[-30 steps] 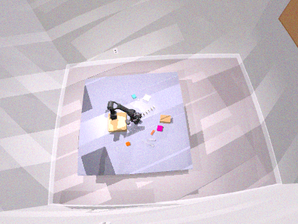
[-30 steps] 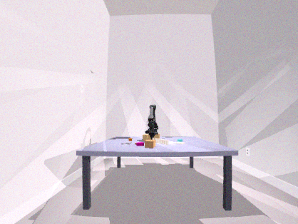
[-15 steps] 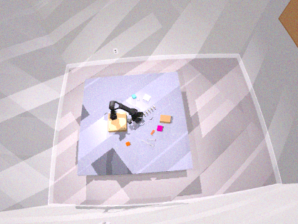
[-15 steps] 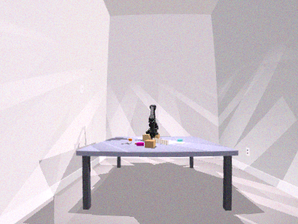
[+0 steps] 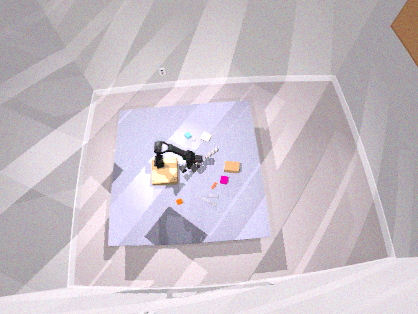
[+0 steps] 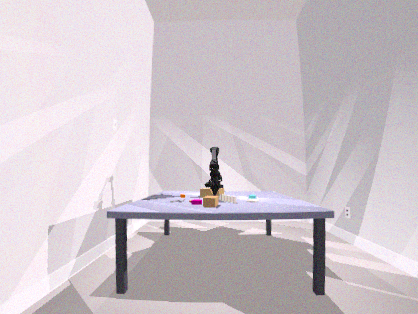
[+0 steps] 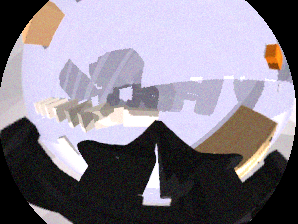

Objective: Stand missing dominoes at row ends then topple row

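Note:
The row of cream dominoes (image 5: 212, 152) (image 6: 228, 198) (image 7: 75, 115) runs away from my gripper. In the wrist view, the dominoes near the gripper end lie low and overlap, with a pale one (image 7: 141, 118) looking flat just beyond the fingertips. Those farther along lean against one another; the tilt of the far end is hard to tell. My gripper (image 5: 201, 159) (image 6: 215, 193) (image 7: 157, 123) is shut and empty, close to the near end of the row. Its black fingers hide part of the table there, and contact with a domino cannot be told.
A large wooden block (image 5: 165, 172) (image 7: 240, 131) is by the arm's base. A tan box (image 5: 232, 167) (image 6: 210, 202) (image 7: 45, 24), a magenta block (image 5: 224, 180) (image 6: 196, 202), an orange cube (image 5: 180, 201) (image 6: 182, 196) (image 7: 273, 56), a teal block (image 5: 188, 135) and a white piece (image 5: 206, 136) lie around.

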`<state>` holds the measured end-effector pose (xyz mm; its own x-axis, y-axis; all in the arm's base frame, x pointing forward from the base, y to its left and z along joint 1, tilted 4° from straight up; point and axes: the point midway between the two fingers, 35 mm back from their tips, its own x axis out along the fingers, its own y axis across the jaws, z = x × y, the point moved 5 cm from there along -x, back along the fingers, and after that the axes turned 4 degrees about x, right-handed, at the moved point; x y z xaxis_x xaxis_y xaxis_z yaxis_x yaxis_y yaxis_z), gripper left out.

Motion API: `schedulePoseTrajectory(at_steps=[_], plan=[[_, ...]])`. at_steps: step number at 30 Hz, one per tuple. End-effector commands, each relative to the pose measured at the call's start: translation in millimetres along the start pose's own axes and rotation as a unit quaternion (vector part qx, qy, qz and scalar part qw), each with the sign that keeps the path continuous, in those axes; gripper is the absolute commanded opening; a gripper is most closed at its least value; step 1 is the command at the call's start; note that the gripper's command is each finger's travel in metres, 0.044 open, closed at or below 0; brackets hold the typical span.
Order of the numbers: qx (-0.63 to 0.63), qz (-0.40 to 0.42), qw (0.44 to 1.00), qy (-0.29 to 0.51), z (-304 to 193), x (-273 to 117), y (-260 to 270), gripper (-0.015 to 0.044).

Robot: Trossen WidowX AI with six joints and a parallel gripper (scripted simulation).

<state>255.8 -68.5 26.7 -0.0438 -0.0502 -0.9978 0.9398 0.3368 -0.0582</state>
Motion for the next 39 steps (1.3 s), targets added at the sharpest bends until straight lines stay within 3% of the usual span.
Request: schedulePoseTrajectory(at_steps=[1, 7, 39], plan=[[0.001, 0.008, 1.000, -0.009, 4.7, -23.5, 10.5, 0.0000], [-0.001, 0.002, 1.000, 0.002, -5.5, -50.8, 23.6, 0.0000], [-0.001, 0.002, 1.000, 0.002, -5.5, -50.8, 23.6, 0.0000]])
